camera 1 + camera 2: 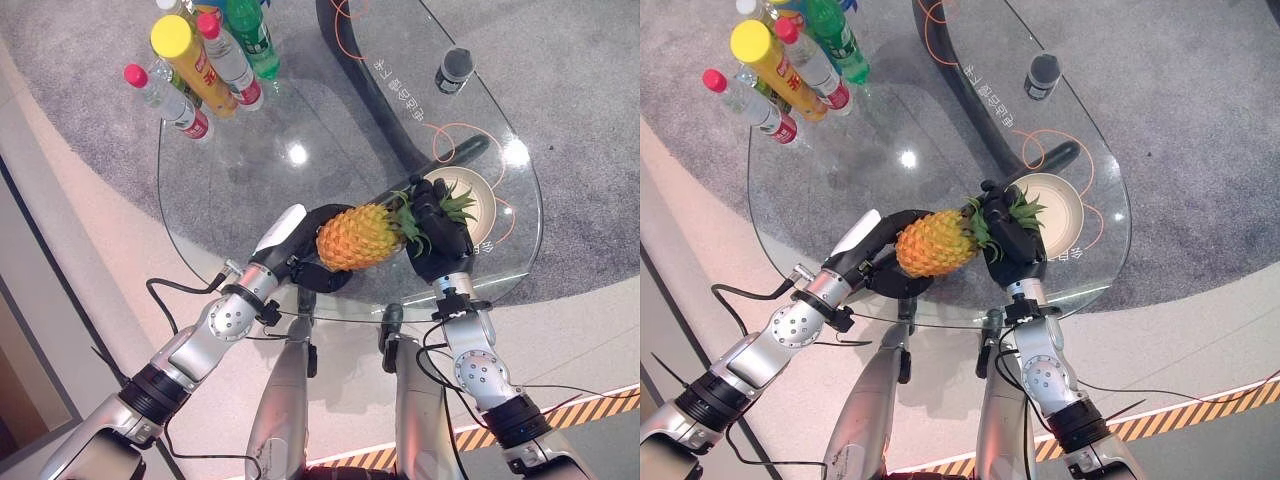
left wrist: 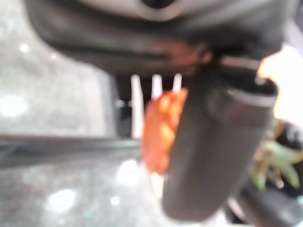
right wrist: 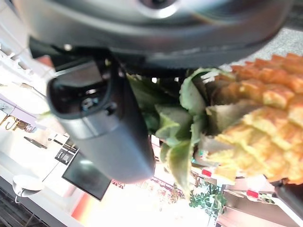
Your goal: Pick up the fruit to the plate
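Pineapple is off the table, held in the air between both hands, lying roughly horizontal with its crown pointing toward the plate. So pickup is done; placement is not. The plate sits just past the crown on the robot's right side, and looks empty apart from leaves overlapping its near rim in the eye views.

Left hand: cupped round the butt end of the fruit, fingers curled under and behind it, black thumb lying along the near side. Left wrist view shows orange skin pressed up against the palm, thumb across it. It is blurry, so I can't say how tight the wrap is, but it reads as a real grip.

Right hand: closed around the crown end, dark fingers curled in among the green leaves. Right wrist view shows leaves and the top of the fruit tight against the palm, thumb beside them.

Left to do, as I judge it: carry the fruit sideways over the plate, lower it, release both hands.

Bottles at the far left corner and a small dark can at the far edge are well clear of the path.
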